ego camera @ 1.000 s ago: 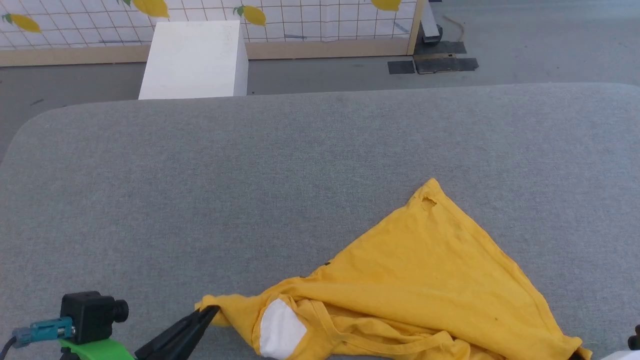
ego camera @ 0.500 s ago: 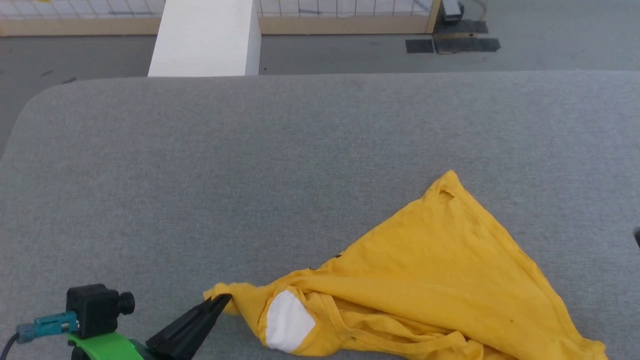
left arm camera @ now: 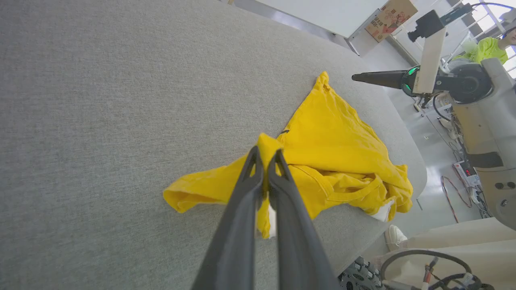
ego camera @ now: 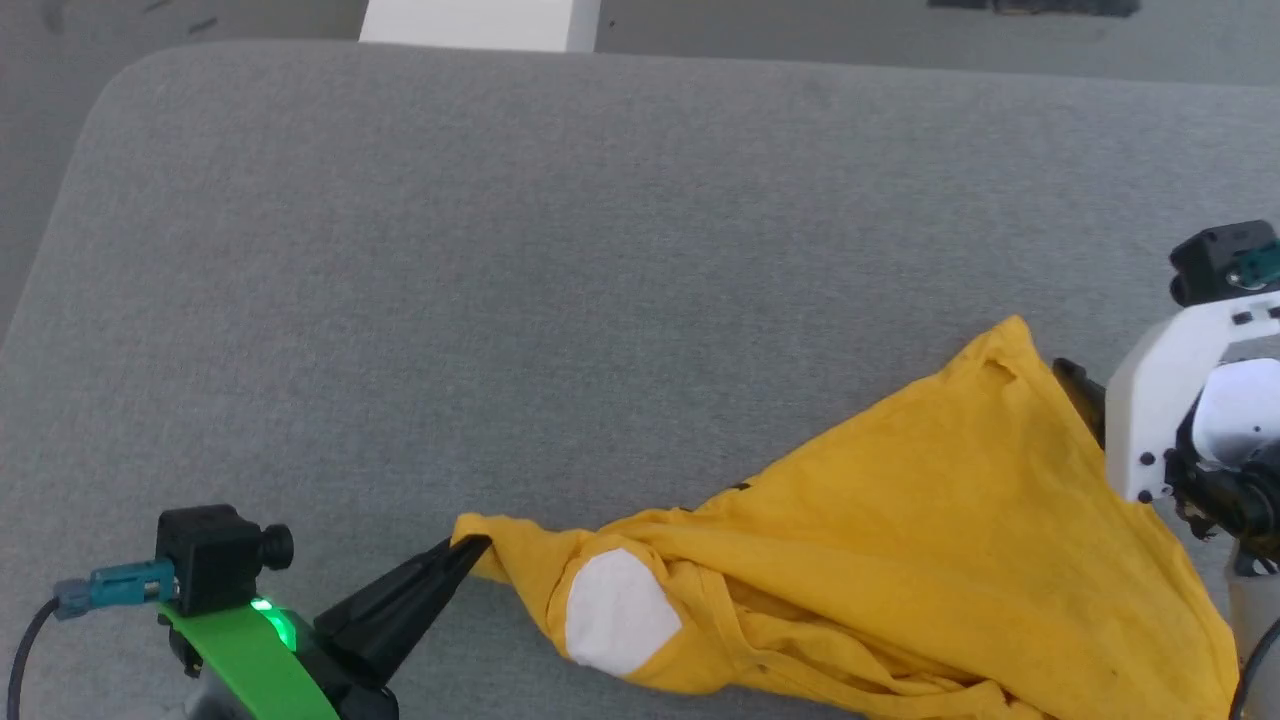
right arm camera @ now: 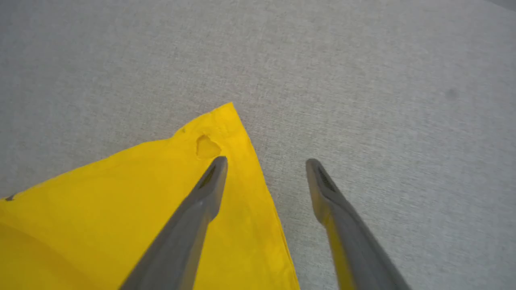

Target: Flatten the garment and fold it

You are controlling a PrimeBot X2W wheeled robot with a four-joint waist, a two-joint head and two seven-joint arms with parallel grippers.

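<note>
In the head view, the camera is looking lower than a second ago, so the whole picture is sitting differently. The garment (ego camera: 900, 520) itself is lying much as it did, a crumpled yellow triangle across the lower right of the frame on the grey padded surface (ego camera: 500, 250). At lower left, the left gripper (ego camera: 478, 545) is keeping its fingers pinched on the garment's left-hand tip. What is new is the right gripper (ego camera: 1078, 388). It is now showing at the right edge, beside the triangle's top corner, having barely peeked in at the bottom right before.

In the left wrist view, the left gripper's two fingers are pressing together on a yellow fold at mid-frame.

In the right wrist view, the right gripper (right arm camera: 267, 161) is standing wide apart and holding nothing. One finger is hanging over the cloth and the other over bare grey, so they are straddling the edge just below the corner. By my reading it is lining up to take that corner, so that both arms can pull the garment flat. Folding is not yet beginning.
</note>
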